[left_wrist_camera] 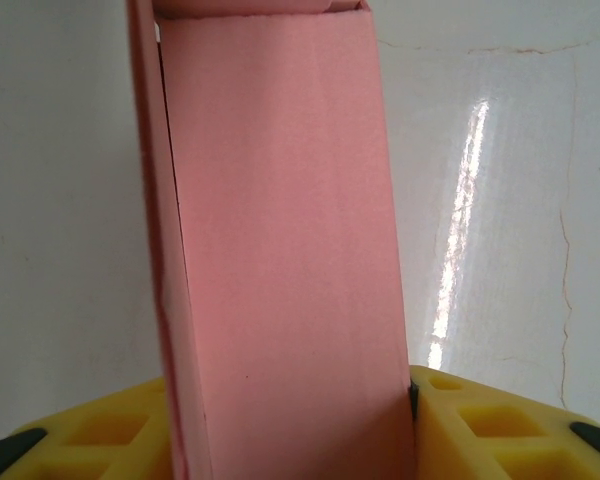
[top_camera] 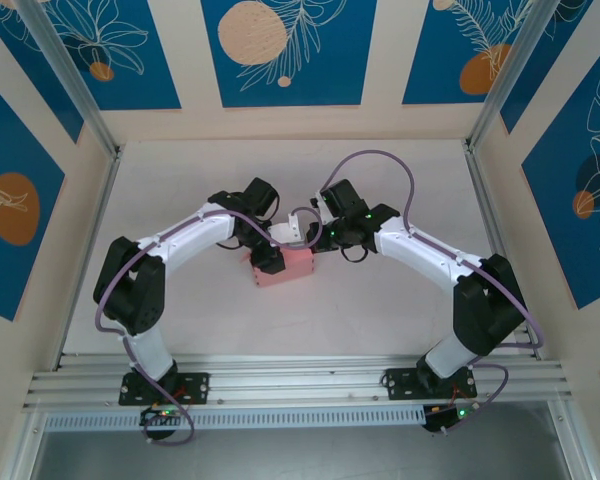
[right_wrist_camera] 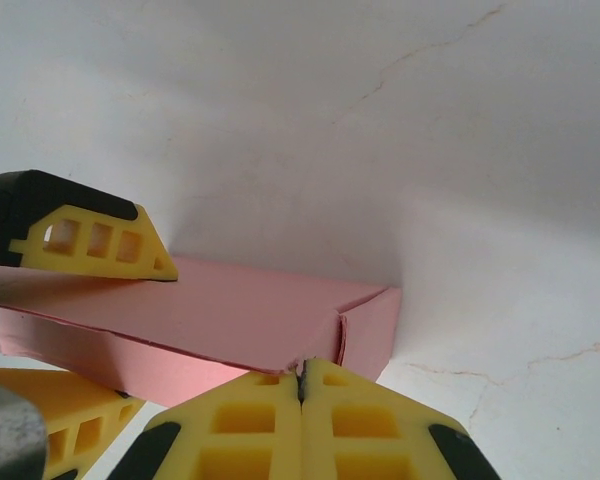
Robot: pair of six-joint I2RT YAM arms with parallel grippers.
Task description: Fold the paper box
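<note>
Paper box point(top_camera: 295, 268) lengthwise left-right, clamped in left end effector point(left_wrist_camera: 290, 388); right end effector point(right_wrist_camera: 302, 376) pinched together

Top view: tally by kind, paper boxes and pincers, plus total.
paper box: 1
pincers: 2 (left pincer, right pincer)
total: 3

No text, label, number or sign is readable: the pale pink paper box point(top_camera: 292, 268) is plain, and the blue wall panels point(top_camera: 280, 50) carry drawings.
</note>
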